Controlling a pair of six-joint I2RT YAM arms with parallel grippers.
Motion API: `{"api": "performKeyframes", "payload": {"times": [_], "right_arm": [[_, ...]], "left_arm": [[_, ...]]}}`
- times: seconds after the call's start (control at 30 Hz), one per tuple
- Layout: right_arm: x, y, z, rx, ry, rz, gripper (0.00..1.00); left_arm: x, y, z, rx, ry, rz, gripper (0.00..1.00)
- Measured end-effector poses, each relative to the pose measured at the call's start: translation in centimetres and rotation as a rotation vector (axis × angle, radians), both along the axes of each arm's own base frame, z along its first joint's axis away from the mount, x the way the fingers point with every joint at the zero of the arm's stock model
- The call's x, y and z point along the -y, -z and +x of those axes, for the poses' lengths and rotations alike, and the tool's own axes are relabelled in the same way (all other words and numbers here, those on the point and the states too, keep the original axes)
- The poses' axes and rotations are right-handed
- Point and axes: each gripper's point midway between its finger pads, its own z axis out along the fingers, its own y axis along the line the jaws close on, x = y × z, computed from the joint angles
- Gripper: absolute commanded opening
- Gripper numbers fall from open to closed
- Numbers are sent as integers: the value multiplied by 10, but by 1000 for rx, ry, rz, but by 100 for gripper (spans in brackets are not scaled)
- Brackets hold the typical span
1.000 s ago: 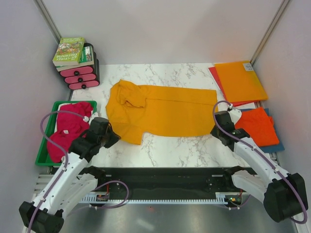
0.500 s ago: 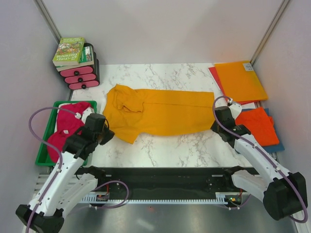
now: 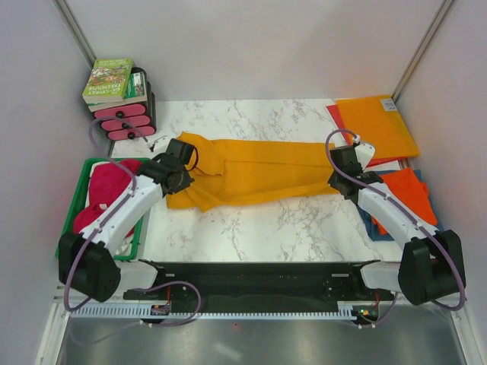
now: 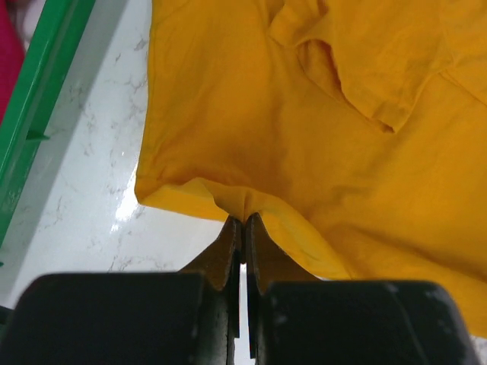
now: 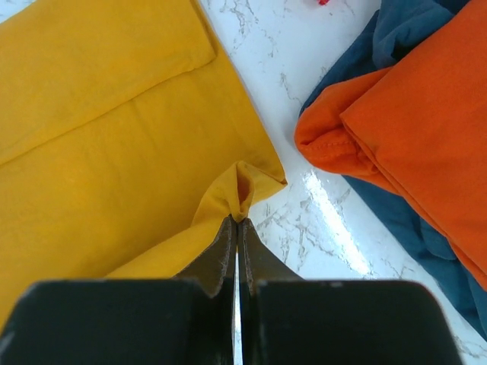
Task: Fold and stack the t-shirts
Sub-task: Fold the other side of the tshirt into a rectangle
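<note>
Golden-orange t-shirt (image 3: 259, 171) lies stretched left to right across the middle of the tabletop (image 3: 289, 228). My left hand (image 4: 242, 226) is clamped on a pinch of its near edge. My right hand (image 5: 237, 222) is pinched shut on its near right corner. I judge both grips are there to carry that edge toward the far side for a lengthwise fold. Red-orange t-shirt (image 3: 407, 194) sits at the right edge.

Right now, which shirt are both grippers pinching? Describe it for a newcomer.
On the marble table, look mid-table, between the green tray and the red-orange t-shirt. The golden-orange t-shirt lies there as a long band, an end pinched in each of the left gripper and right gripper. It alone is yellow-gold and spread out.
</note>
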Motion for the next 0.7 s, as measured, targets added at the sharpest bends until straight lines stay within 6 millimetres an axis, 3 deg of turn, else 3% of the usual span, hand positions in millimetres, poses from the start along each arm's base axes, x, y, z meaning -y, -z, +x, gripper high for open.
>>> {"api": "performKeyframes", "payload": {"times": [0.4,0.7], "right_arm": [[30,24,17,-46,120,1,0],[33,34,41,-61,147,4,0]], "left_arm": [[8,3,80,-18,4,115,2],[8,24,110,-67,2,147,2]]}}
